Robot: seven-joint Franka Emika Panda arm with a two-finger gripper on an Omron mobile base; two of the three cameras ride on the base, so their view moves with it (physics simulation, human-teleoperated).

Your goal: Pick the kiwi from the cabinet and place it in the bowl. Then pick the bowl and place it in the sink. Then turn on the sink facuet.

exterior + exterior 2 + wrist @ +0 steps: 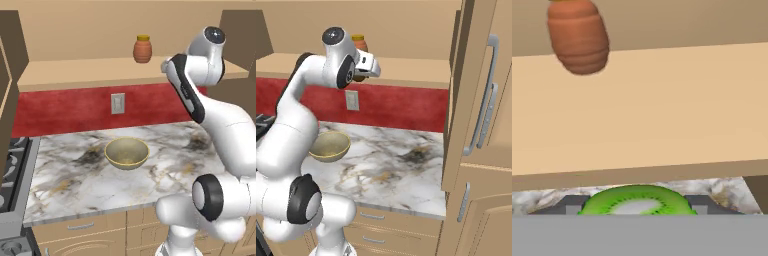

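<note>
Kiwi (637, 200) sat between the 2 finger tips, jaws closed on it, just off the cabinet (100, 72) shelf edge. Judged step: carry to bowl (126, 152) on the counter (75, 185) below. Keep the grip firm, clear the shelf lip, lower centred over the rim. Jar (142, 49) stood further back on the shelf.
</note>
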